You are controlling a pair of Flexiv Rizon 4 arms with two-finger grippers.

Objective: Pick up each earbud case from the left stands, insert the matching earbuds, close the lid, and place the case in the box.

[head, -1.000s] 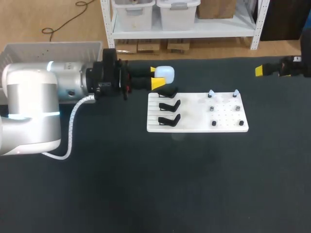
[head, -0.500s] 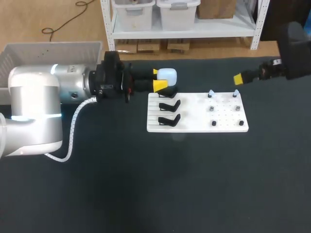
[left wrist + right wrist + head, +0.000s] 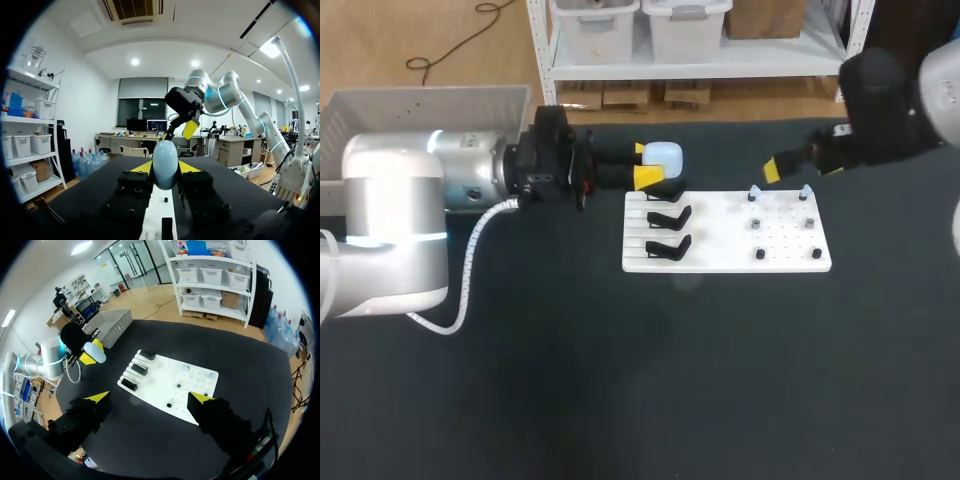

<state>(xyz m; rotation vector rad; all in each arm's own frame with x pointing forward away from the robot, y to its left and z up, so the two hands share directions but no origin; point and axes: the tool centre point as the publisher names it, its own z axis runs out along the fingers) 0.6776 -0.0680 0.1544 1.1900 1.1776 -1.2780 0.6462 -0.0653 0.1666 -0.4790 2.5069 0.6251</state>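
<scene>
Earbud case [image 3: 663, 155] pinched in our left pincer [image 3: 642, 163], held over the far-left corner of the white board [image 3: 720, 252], near the far edge of the table [image 3: 620, 400]. Our right pincer [image 3: 149, 398] spread wide, up by the board's far edge.

Earbud case [image 3: 663, 154] pale bluish white; stands [image 3: 669, 216] black; board [image 3: 720, 260] white, dotted with dark pegs [image 3: 760, 254]; table [image 3: 620, 380] plain black; left gripper [image 3: 642, 163] black, fingertips [image 3: 645, 177] bright yellow; box [image 3: 430, 100] light grey
</scene>
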